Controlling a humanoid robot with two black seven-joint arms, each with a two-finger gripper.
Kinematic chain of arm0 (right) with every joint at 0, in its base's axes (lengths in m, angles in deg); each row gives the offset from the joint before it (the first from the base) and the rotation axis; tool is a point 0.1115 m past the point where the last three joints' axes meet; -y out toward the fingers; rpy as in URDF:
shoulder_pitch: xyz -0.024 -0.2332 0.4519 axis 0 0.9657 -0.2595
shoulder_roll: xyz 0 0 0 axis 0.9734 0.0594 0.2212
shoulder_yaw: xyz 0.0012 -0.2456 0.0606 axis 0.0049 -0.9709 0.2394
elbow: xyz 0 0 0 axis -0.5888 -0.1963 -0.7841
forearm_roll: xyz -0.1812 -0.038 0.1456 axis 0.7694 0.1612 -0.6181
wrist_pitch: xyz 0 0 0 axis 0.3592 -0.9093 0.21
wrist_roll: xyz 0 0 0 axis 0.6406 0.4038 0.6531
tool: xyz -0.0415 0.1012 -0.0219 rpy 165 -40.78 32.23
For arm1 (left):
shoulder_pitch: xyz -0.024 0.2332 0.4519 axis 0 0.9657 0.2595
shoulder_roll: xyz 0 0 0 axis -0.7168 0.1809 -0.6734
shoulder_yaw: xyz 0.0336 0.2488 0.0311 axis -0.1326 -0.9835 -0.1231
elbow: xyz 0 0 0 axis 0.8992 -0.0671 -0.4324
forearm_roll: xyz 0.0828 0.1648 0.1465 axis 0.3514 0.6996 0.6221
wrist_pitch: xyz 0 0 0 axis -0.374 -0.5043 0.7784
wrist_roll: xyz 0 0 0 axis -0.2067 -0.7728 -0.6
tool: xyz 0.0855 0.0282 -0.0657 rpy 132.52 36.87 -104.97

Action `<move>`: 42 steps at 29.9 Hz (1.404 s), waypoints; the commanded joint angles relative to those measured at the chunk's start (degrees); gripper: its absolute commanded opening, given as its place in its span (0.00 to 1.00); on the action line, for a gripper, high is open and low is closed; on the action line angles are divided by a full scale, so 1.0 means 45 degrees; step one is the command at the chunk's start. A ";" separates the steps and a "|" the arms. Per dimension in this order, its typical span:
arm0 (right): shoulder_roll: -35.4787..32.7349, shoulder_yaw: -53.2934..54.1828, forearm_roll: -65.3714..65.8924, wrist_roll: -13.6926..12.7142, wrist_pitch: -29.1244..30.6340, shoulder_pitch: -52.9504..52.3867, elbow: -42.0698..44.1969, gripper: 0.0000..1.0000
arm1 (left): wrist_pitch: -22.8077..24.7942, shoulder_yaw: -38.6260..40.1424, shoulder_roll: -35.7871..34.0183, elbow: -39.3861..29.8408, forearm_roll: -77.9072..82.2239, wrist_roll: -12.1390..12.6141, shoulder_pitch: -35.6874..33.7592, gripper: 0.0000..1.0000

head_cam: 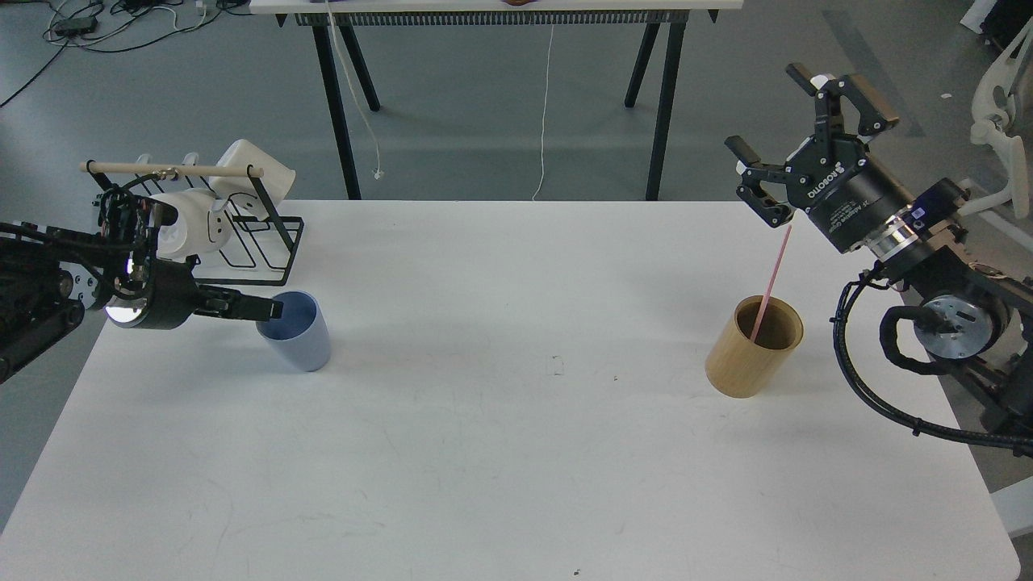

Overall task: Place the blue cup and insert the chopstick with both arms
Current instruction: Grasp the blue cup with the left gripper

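Note:
The blue cup [297, 337] stands upright on the white table [516, 452], left of centre. My left gripper [273, 309] comes in low from the left. Its tip is at the cup's left rim, and its fingers show as one dark bar, so I cannot tell how they stand. The chopstick [772, 278], a thin pink stick, leans in the tan wooden holder [750, 363] at the right. My right gripper [795, 141] is open and empty, just above and behind the stick's top end.
A black wire rack [258, 242] with a wooden bar holds white mugs [190, 226] at the table's back left, just behind my left arm. A trestle table [500, 48] stands on the floor beyond.

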 commanded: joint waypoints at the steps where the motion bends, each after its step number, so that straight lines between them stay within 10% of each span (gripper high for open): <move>1: -0.0001 0.0001 0.0000 0.0000 0.0000 0.0027 0.0018 0.96 | 0.0000 0.0018 0.0108 0.0040 -0.0024 -0.0001 0.0034 0.85; 20: -0.0040 0.0020 0.0000 0.0000 0.0000 0.0105 0.0018 0.96 | -0.0421 -0.0041 0.0616 0.0627 0.0054 -0.0001 0.0366 0.55; 26: -0.0098 0.0020 0.0000 0.0000 0.0000 0.0105 -0.0001 0.96 | -0.0929 -0.0041 0.0616 0.0627 0.0015 -0.0001 0.0366 0.05; 42: -0.0215 0.0098 0.0000 0.0000 0.0000 0.0105 0.0018 0.95 | -0.0832 0.1128 -0.0338 -0.1360 -0.1057 -0.0001 0.0210 0.00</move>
